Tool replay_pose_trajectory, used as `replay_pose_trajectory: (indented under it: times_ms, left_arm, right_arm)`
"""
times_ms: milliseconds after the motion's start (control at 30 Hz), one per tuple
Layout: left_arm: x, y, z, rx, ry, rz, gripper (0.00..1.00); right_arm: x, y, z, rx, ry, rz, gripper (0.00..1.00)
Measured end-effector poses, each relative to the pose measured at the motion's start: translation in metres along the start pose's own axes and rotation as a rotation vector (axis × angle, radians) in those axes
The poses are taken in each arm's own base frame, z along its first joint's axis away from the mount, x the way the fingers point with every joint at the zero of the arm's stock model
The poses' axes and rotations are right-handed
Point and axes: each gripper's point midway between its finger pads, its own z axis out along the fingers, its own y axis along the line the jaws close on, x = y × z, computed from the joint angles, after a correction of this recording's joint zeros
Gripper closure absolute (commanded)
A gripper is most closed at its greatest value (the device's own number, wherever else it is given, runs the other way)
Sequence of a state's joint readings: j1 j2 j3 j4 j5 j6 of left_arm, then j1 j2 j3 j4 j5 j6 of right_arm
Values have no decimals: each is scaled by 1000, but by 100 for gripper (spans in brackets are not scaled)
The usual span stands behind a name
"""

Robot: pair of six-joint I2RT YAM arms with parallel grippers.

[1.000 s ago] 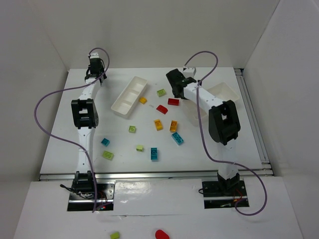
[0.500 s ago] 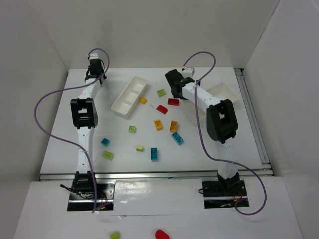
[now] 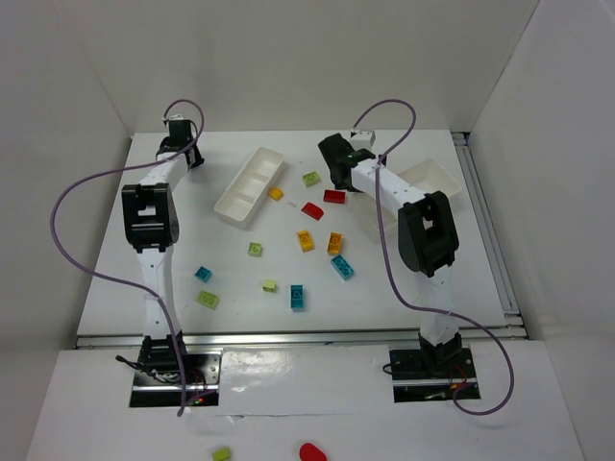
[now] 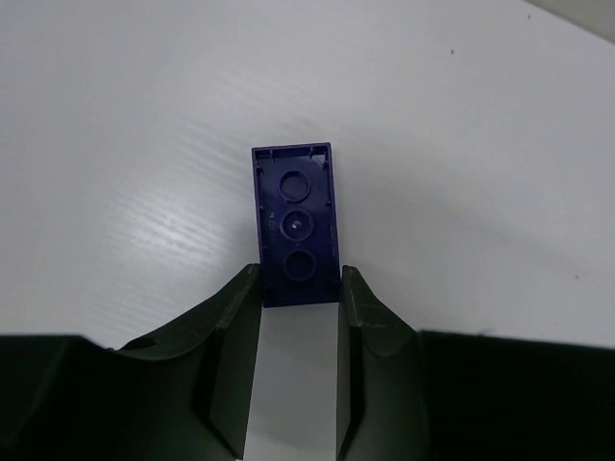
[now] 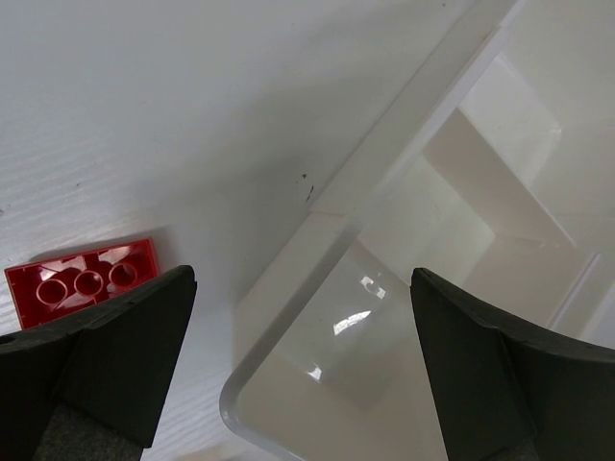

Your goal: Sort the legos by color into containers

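Left gripper (image 3: 176,134), seen from above: upper left of the frame, at the far corner of the table (image 3: 192,240), fingers too small to read. Right gripper (image 3: 336,165): upper middle, between the left container (image 3: 250,185) and the right container (image 3: 434,181), just beside a red lego (image 3: 333,196). Other legos (image 3: 298,297) strewn across mid-frame, outside both containers.

From the left wrist: narrowed to a brick's width, fingertips (image 4: 245,288) pressed against both long sides of a purple lego (image 4: 296,216), hollow underside up, far end jutting toward the top of the frame. Lifted or resting, cannot tell.

From the right wrist: spread wide, gripping nothing, above the right container's end compartment at lower middle. Red lego at the left edge, underside up, outside the container.
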State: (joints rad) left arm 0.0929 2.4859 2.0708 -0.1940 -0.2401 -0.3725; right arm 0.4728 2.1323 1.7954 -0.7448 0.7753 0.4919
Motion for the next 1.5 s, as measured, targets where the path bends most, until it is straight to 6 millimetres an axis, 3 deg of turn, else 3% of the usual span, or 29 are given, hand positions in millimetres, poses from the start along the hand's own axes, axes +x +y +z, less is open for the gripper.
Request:
replay_pose_trajectory:
  times_ms: [133,233,467,633,833,1000,1200,1400,1500]
  left_arm:
    - [14,5,-31,-11,65,12,96]
    - [10,-1,-59,-8,67,35,96]
    - [-29,-50,-138,110,-19,71,96]
    - [-28,-84,-177,210,-34,125,97]
    - [14,-119,-192,329,61,181,97]
    - [33,-153,-201,418,100,216,97]
    - [48,-193,-186,487,128,237,97]
    - [63,-205,-160,479,169,244,67]
    - [65,-205,-158,470,183,232,56]
  right_arm:
    - [-1,1,-3,-3,-4,1,0]
    - [-3,0,-10,-11,-15,2,0]
    - [-11,-8,-48,-52,-61,22,0]
    - [-18,-15,-68,-75,-93,55,0]
    - [-17,-26,-85,-84,-110,74,0]
    - [-19,-34,-92,-87,-117,97,0]
    - [-17,-41,-93,-66,-119,102,0]
    - [-14,-46,-93,-45,-114,96,0]
    - [-12,-49,-93,-34,-109,89,0]
